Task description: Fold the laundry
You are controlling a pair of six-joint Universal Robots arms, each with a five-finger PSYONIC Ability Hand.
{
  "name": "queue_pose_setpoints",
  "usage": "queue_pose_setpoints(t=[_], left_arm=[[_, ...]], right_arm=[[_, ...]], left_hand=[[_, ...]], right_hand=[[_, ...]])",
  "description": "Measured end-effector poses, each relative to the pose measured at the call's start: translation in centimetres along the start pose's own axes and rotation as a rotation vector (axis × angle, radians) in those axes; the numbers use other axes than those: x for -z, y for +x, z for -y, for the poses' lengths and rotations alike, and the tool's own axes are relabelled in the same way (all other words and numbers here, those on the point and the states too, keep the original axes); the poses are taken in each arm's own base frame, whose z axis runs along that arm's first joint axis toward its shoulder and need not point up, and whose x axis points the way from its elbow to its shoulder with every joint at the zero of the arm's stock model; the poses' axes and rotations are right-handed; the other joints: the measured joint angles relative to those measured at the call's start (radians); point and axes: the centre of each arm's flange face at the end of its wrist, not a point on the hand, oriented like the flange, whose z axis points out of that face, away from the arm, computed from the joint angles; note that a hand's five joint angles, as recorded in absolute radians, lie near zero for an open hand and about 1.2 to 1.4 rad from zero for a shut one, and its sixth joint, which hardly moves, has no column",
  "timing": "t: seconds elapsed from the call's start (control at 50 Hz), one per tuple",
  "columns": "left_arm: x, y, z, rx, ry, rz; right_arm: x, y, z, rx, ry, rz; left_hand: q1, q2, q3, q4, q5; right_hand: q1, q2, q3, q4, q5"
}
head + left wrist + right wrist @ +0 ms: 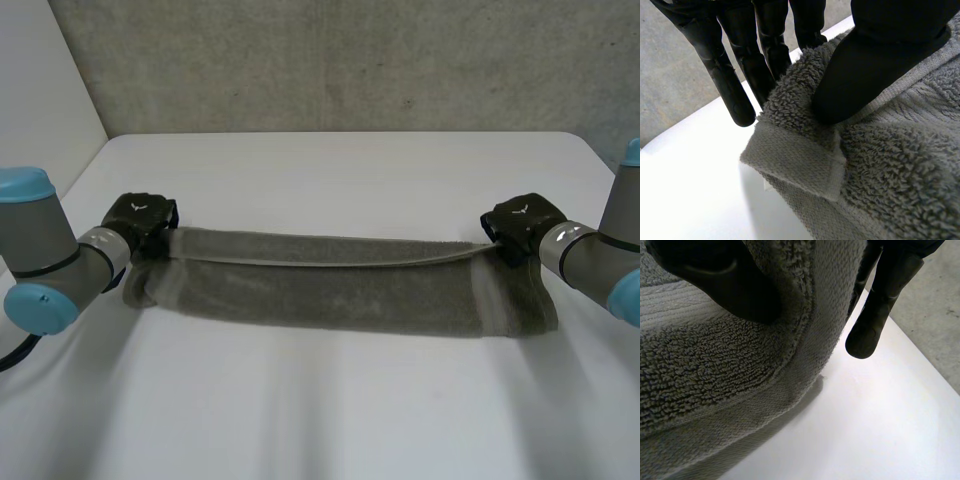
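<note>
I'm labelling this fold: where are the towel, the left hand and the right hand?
towel (330,295), head view, middle of its lower layer
left hand (140,218), head view, back of the hand
right hand (520,222), head view, back of the hand

This looks like a robotics lab or test cell. Two machine arms with grey joints and light-blue caps, the left arm (45,250) and the right arm (600,260), reach in over the left and right sides of a plain white table (350,170). A raw grey concrete wall (350,60) rises behind the table's far edge, and a flat white panel (40,80) stands along its left edge. A grey towel (330,290) stretches across the table's middle, pinched at its ends by the black left hand (140,215) and right hand (520,225).
</note>
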Motion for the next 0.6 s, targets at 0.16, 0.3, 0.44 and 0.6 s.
queue_pose_setpoints(t=[0.16, 0.3, 0.44, 0.6], left_arm=[[-0.4, -0.3, 0.1, -0.007, 0.017, 0.019], [-0.7, -0.5, 0.1, -0.01, 0.022, 0.028], [-0.7, -0.7, 0.4, -0.012, 0.025, 0.044], [-0.1, -1.7, 2.4, -0.014, 0.058, 0.109]], right_arm=[[-0.6, 0.4, 0.3, 0.008, 0.011, -0.03], [-1.0, 0.4, 0.7, 0.014, 0.017, -0.048], [-1.0, 1.1, 1.2, -0.022, 0.0, -0.114], [0.4, 2.9, 3.6, -0.13, 0.066, -0.186]], left_hand=[[-0.068, -0.068, -0.068, -0.068, -0.065], [-0.535, -0.528, -0.527, -0.527, -0.533], [-0.847, -0.852, -0.848, -0.847, -0.855], [-0.899, -0.904, -0.904, -0.904, -0.906]], right_hand=[[0.0, 0.0, 0.0, 0.0, 0.0], [-0.388, -0.398, -0.368, -0.364, -0.383], [-1.085, -1.1, -1.102, -1.084, -1.141], [-1.098, -1.1, -1.104, -1.084, -1.141]])
